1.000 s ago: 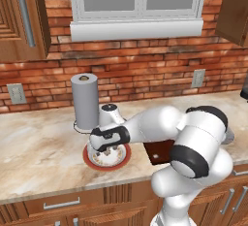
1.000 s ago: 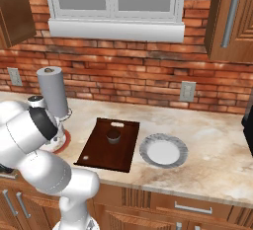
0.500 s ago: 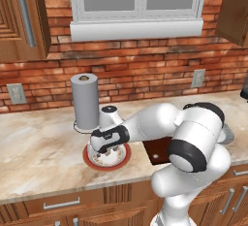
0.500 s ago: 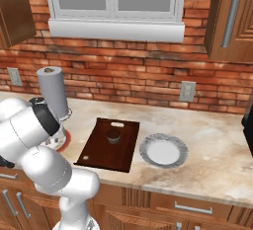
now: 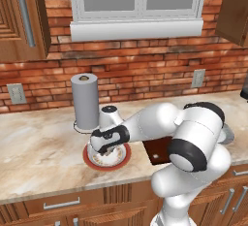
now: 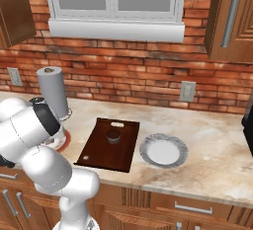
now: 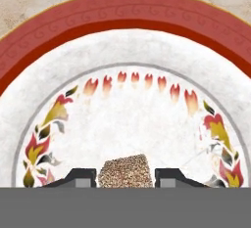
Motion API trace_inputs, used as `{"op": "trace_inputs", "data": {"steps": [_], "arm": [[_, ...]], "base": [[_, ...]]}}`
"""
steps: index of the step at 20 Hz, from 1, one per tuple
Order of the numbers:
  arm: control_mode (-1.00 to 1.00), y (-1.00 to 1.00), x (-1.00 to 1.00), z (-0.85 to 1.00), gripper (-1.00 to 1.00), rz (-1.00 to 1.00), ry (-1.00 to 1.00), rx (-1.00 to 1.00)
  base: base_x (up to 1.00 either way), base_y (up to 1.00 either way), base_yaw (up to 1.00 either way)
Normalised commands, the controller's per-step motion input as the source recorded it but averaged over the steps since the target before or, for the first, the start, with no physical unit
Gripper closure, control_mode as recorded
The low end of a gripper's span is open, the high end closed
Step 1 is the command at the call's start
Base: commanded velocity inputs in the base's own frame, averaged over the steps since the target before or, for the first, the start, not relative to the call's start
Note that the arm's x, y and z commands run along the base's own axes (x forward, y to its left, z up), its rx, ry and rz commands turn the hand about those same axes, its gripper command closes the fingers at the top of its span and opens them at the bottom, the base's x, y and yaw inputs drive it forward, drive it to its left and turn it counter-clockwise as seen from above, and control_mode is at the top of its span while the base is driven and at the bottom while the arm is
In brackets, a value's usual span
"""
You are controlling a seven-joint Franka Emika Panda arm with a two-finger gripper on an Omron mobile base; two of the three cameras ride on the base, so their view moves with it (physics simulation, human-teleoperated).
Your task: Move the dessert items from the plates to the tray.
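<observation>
— Looking along the gripper point(image 7: 125, 179): pale tan piece point(image 7: 125, 169) lodged right between the two dark fingertips point(image 7: 81, 177), at the bottom edge of the hand view.

— Closed on it?

— Drawn in tight from both sides, pads seemingly pressed against its flanks. Gripping the piece, then, not standing wide.

— And placed where?

— Down at the white centre of the red-rimmed plate point(image 7: 122, 21), well inside the ring of ornament. From the left base view, hand tipped downward over that same plate, close in front of the grey cylinder point(image 5: 85, 101) on the counter point(image 5: 38, 152).

— Looks of the piece?

— Small and blocky, flat on top with rounded corners. Speckled, grainy surface in tan and light brown, rather like crumb. Tiny against the plate beneath.

— Plate itself?

— Wide red rim with a faint scroll pattern and a thin golden outer edge. White middle, circled by a grey line and red-and-yellow leafy flourishes.

— Other dessert?

— Dark brown cupcake point(image 6: 114, 135), roundish, standing upright on the tray point(image 6: 99, 152), nearer the short end with the pale slot handle. Well apart from the gripper, off to the right of the red-rimmed plate in the right base view.

— Second plate?

— Plain grey-white plate point(image 6: 148, 144) just beside the tray, on its far side from the arm.
</observation>
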Motion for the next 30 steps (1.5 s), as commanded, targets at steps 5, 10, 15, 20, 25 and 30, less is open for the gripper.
{"op": "trace_inputs", "data": {"steps": [5,10,15,20,25,30], "arm": [[-1.0,0.0,0.0,0.0,1.0,0.0,0.0,0.0],[-1.0,-0.03,0.0,0.32,1.0,0.0,0.0,0.0],[-1.0,-0.28,-0.14,0.8,1.0,0.0,0.0,0.0],[-1.0,-0.39,-0.09,0.64,1.0,0.0,0.0,0.0],[-1.0,-0.69,0.0,0.15,1.0,0.0,0.01,-0.02],[-1.0,-0.97,0.0,0.0,1.0,0.0,0.02,-0.02]], "base": [[0.0,0.0,0.0],[0.0,0.0,0.0],[0.0,0.0,0.0],[0.0,0.0,0.0],[0.0,0.0,0.0],[0.0,0.0,0.0]]}}
